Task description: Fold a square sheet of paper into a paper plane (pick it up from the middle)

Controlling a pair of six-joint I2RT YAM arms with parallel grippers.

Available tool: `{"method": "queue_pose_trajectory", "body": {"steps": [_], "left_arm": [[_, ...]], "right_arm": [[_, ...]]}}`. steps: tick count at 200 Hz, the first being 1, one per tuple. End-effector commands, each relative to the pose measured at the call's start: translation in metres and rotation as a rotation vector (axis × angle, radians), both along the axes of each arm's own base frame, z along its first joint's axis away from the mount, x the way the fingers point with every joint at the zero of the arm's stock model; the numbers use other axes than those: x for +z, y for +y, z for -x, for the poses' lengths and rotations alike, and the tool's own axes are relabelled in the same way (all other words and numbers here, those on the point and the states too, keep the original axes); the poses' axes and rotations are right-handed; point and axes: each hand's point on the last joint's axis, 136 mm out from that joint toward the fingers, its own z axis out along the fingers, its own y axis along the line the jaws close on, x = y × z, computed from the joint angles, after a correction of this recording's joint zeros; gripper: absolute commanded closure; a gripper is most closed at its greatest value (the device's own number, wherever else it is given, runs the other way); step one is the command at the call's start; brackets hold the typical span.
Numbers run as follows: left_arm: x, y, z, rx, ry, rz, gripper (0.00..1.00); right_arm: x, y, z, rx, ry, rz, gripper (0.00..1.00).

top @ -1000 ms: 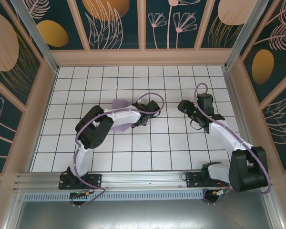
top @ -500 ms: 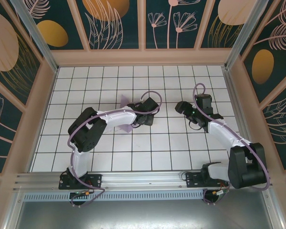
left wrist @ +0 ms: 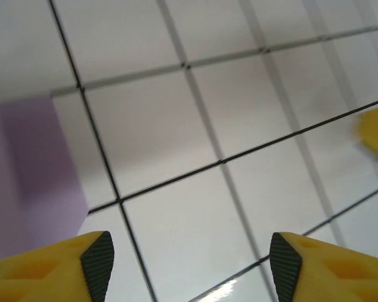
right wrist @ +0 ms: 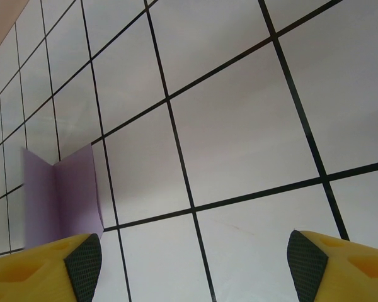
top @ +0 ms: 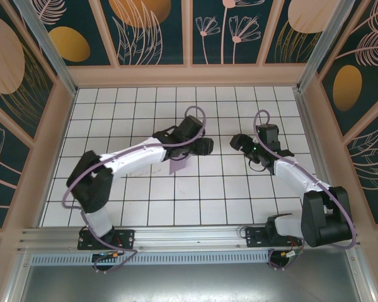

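The lavender sheet of paper (top: 177, 166) lies on the white tiles, mostly hidden under my left forearm. In the right wrist view the paper (right wrist: 60, 195) shows an upright crease between two panels. At the left edge of the left wrist view a flat purple patch of the paper (left wrist: 31, 170) shows. My left gripper (top: 202, 146) (left wrist: 191, 267) is open just right of the paper, with only bare tile between its pads. A tile or so further right, my right gripper (top: 237, 141) (right wrist: 194, 267) is open over bare tile, facing the paper.
The tiled floor (top: 195, 207) is boxed in by wooden walls (top: 189, 75) at the back and both sides. A yellow blur (left wrist: 375, 132) at the right of the left wrist view looks like the other gripper's finger.
My left gripper opened and let the paper go, and its arm swung right and stretched out. The paper stayed folded on the tiles. The right gripper barely moved.
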Motion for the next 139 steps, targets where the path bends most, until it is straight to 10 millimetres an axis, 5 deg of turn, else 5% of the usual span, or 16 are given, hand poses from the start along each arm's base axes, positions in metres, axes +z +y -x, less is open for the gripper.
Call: {"method": "queue_pose_trajectory", "body": {"steps": [1, 31, 62, 93, 139], "left_arm": [[0.044, 0.021, -0.017, 0.05, -0.067, 0.125, 0.21], [0.035, 0.091, -0.04, 0.25, -0.051, 0.145, 0.09], [0.005, 0.162, -0.043, 0.47, -0.003, 0.2, 0.01], [-0.017, 0.202, -0.033, 0.592, 0.02, 0.194, 0.01], [-0.053, 0.244, -0.013, 0.725, 0.098, 0.192, 0.01]], "right_arm": [[0.023, 0.013, -0.012, 0.026, -0.069, -0.022, 0.2], [0.044, 0.061, -0.015, 0.139, -0.125, -0.032, 0.27], [0.045, 0.148, -0.006, 0.32, -0.124, -0.071, 0.49], [0.019, 0.23, 0.009, 0.48, -0.049, -0.109, 0.65], [-0.03, 0.288, 0.012, 0.573, 0.077, -0.116, 0.73]]}}
